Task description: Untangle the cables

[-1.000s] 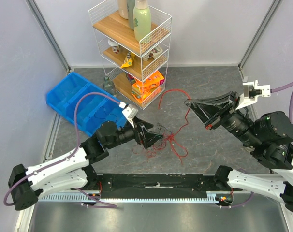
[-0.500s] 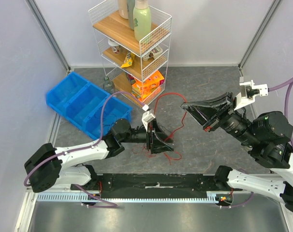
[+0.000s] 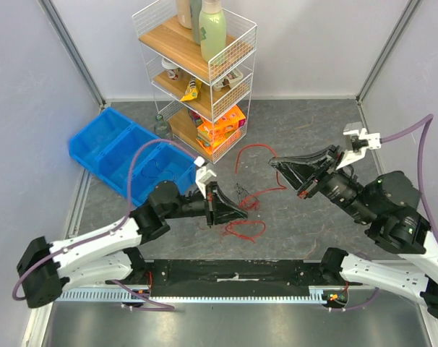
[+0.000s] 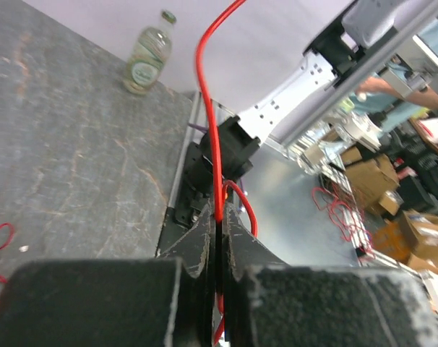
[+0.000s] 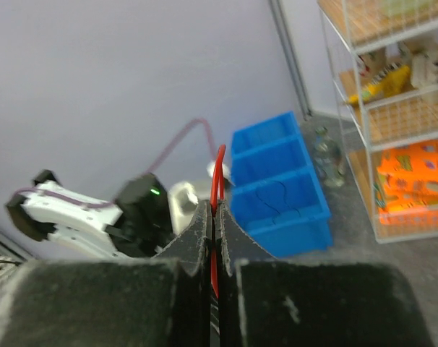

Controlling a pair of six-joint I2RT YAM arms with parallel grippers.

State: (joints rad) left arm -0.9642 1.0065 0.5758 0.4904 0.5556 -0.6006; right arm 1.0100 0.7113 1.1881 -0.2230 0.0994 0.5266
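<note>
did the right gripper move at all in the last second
Yes. In the top view the right gripper, shut on the red cable, has shifted a little left, narrowing its gap to the wire shelf.

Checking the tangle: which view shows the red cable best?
Top external: the red cable loops across the table between left tool and right tool. Wrist views show only parts of it.

Two tools: left tool (image 3: 235,210), right tool (image 3: 277,164). One tangle of cables (image 3: 246,204). One wire rack (image 3: 233,54). One blue bin (image 3: 96,134), three compartments. Two clear bottles (image 3: 161,126).
</note>
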